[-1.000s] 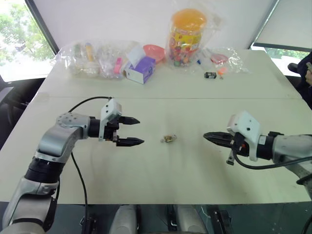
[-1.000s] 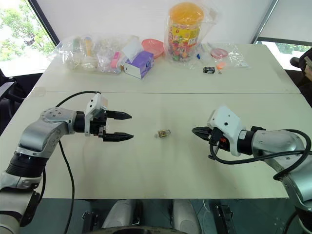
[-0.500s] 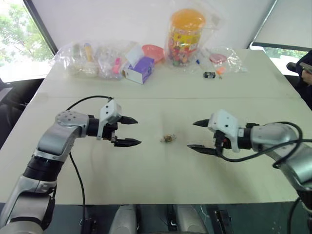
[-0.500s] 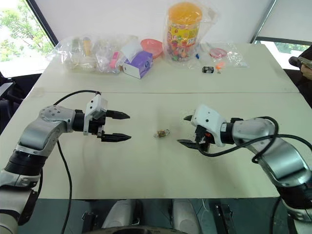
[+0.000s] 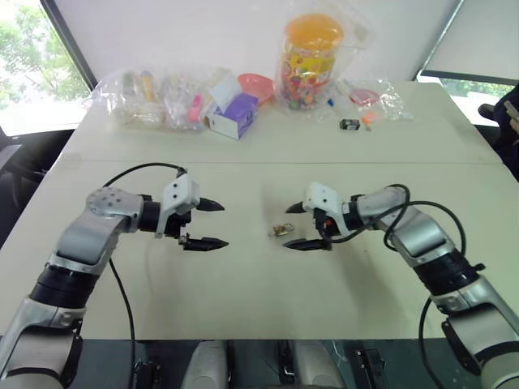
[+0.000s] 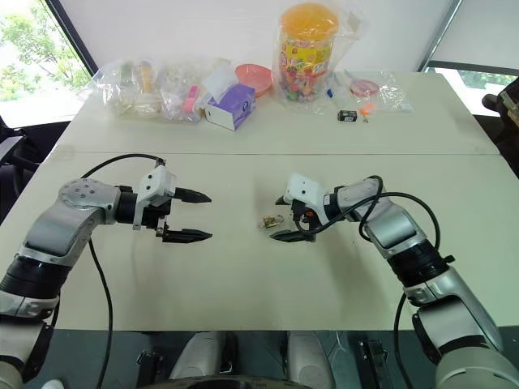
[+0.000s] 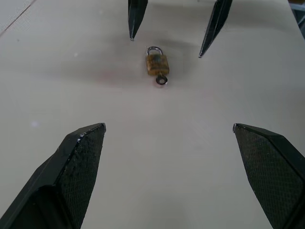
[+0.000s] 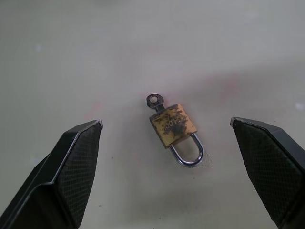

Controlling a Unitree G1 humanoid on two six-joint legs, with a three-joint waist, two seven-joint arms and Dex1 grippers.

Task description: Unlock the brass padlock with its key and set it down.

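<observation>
The brass padlock (image 8: 174, 125) lies flat on the cream table (image 5: 259, 292), its silver shackle shut and its key (image 8: 153, 100) sticking out of the bottom. My right gripper (image 5: 286, 227) is open, with its fingertips either side of the padlock and not touching it. To the left, my left gripper (image 5: 225, 224) hangs open over the table, a short way from the padlock (image 7: 157, 63) and pointing at it. The left wrist view shows the right gripper's fingers (image 7: 217, 24) beyond the lock.
Along the table's far edge stand clear bags of small items (image 5: 162, 99), a purple and white box (image 5: 231, 115), a pink bowl (image 5: 256, 83), an orange-lidded jar of sweets (image 5: 311, 61) and a small black object (image 5: 349, 124).
My right gripper has opened and swung left and down across the table until its fingers flank the padlock. The left gripper has drawn back a little to the left and sunk slightly, and the padlock has stayed put.
</observation>
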